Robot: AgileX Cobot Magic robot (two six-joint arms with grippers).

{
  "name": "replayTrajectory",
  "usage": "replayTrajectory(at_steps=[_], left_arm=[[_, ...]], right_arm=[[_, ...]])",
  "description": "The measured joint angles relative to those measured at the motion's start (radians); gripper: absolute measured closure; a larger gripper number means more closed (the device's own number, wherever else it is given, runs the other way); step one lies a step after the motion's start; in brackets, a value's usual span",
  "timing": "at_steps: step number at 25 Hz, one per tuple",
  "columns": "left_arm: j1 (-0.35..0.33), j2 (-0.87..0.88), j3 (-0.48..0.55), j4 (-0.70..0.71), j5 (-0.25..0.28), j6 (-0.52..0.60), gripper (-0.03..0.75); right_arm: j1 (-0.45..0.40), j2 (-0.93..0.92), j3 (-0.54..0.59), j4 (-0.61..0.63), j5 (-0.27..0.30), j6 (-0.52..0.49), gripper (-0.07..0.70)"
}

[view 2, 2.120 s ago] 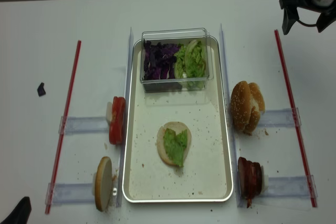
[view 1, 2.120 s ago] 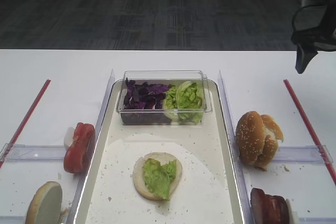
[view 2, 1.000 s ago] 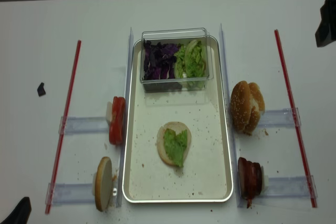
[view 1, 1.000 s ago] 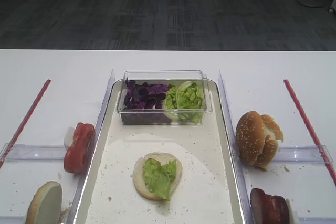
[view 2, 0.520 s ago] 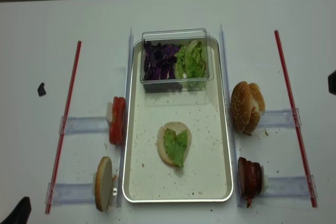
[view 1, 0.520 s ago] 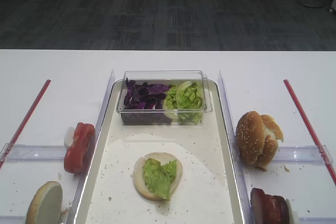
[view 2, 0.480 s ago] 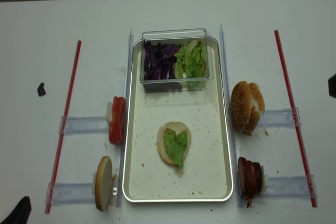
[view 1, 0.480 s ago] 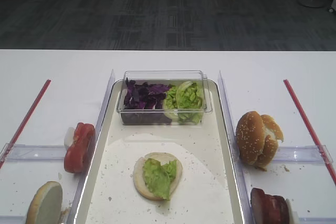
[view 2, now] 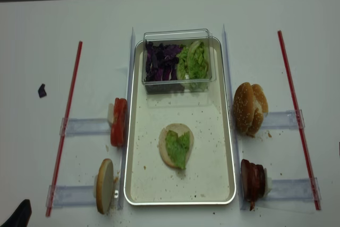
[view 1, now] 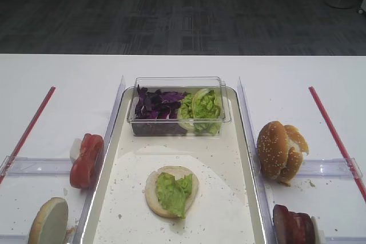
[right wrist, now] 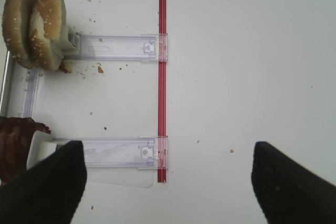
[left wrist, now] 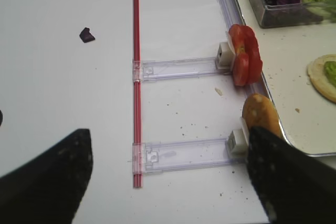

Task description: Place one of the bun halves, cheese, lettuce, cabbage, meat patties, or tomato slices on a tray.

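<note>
tray (view 2: 228, 131): cream-white, silvery raised rim, crumbs scattered over its floor, standing at the middle of the white table (view 2: 42, 35) between 2 red strips.

clear plastic box (view 2: 178, 34): sits at the far end of the tray; purple cabbage (view 2: 162, 62) fills its left part, loose green leaves its right part.

bun half on the tray (view 2: 171, 135): 1 pale flat-faced round, lying flat near the tray's middle, with 1 crinkled piece of lettuce (view 2: 176, 148) on top (the leaf's tip hangs over the near edge of the bread).

tomato slices (view 2: 119, 122): glossy red, stacked on edge in a clear holder just left of the tray.

pale bun half (view 2: 104, 185): on edge in the nearer left holder, beside the tray's near-left corner.

sesame bun halves (view 2: 249, 108): 2 golden domed pieces leaning together in the right holder, just outside the tray's rim.

meat patties (view 2: 253, 180): dark reddish-brown discs on edge in the nearer right holder.

right gripper (right wrist: 168, 182): seen only from its own wrist camera; jaws spread wide, nothing between them, hanging over bare table right of the patties.

left gripper (left wrist: 168, 171): likewise seen from its wrist camera; jaws wide apart and empty, over the table left of the tomato holder.

purple scrap (left wrist: 87, 35): lies alone on the table, left of the left red strip.
</note>
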Motion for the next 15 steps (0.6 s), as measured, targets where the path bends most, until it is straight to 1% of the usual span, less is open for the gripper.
replayTrajectory(at_steps=[2,6,9,15], left_arm=[[0.0,0.0,0.0,0.0,0.0,0.0,0.161],[0.0,0.0,0.0,0.0,0.0,0.0,0.161],[0.0,0.0,0.0,0.0,0.0,0.0,0.161],[0.0,0.0,0.0,0.0,0.0,0.0,0.161]], right_arm=[[0.0,-0.064,0.022,0.0,0.002,0.002,-0.017],[0.0,-0.192,0.055,-0.005,0.03,0.005,-0.015],[0.0,-0.265,0.089,-0.009,0.044,0.027,-0.014],[0.0,-0.316,0.093,-0.011,0.044,0.037,-0.013]])
